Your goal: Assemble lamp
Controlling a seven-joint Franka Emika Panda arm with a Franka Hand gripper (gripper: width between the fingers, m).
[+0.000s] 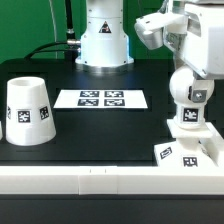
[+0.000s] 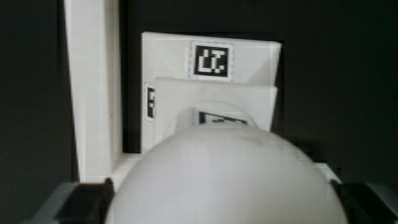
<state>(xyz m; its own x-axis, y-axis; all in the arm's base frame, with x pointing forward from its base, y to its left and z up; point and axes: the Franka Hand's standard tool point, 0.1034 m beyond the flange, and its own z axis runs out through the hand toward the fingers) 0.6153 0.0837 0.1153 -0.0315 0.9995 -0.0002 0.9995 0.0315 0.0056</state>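
Bulb (image 2: 222, 175), clenched in the gripper (image 1: 188, 120) over the base (image 2: 214, 90), looks light, rigid and slippery, so holding it across its round middle seems safest.

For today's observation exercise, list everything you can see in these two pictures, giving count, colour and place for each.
shade: one, white with black-and-white tags, wide end down, exterior view's left.
marker board: one, white with four tags, flat at the table's middle.
base: one, white, tagged, flat at the exterior view's right, near the rail.
bulb: one, white, rounded, above the base.
rail: one, white, along the table's near edge.
table: one, black.
arm: one, white, mounted at the back.
gripper: one, around the bulb; grip unclear.
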